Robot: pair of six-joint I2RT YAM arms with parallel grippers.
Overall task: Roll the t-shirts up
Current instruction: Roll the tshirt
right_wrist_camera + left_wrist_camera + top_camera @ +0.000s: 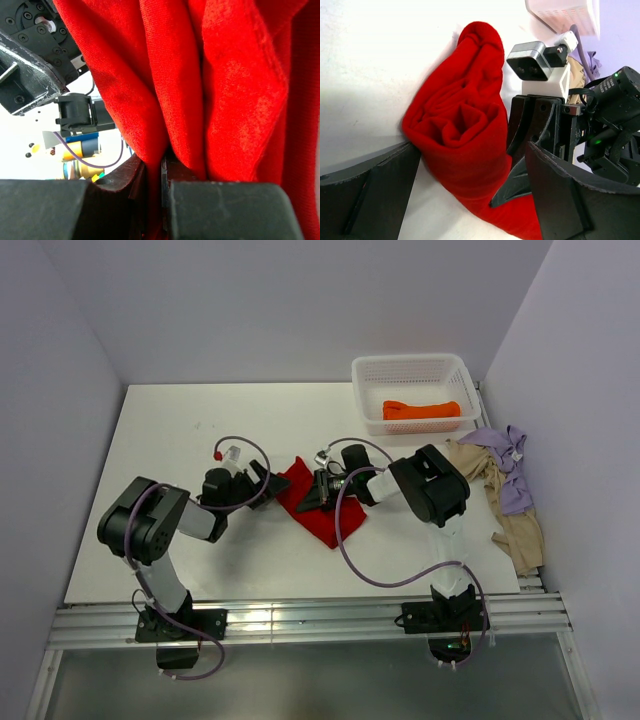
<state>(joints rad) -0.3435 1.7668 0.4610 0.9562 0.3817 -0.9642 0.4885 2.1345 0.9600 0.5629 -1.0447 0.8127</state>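
Note:
The red t-shirt (318, 512) lies bunched mid-table, partly rolled at its left end (460, 125). My left gripper (268, 480) is open, its jaws wide apart either side of the roll's near end (470, 200). My right gripper (314, 496) is shut on a fold of the red cloth (155, 192), which fills the right wrist view (225, 85). The orange t-shirt (421, 410) lies rolled in the white mesh basket (410, 362). The lilac t-shirt (512, 468) lies crumpled on the beige t-shirt (512, 525) at the right edge.
The basket stands at the back right and shows in the left wrist view's top corner (565, 15). The two grippers face each other closely across the red shirt. Purple cables loop around both arms. Walls close in the table on three sides.

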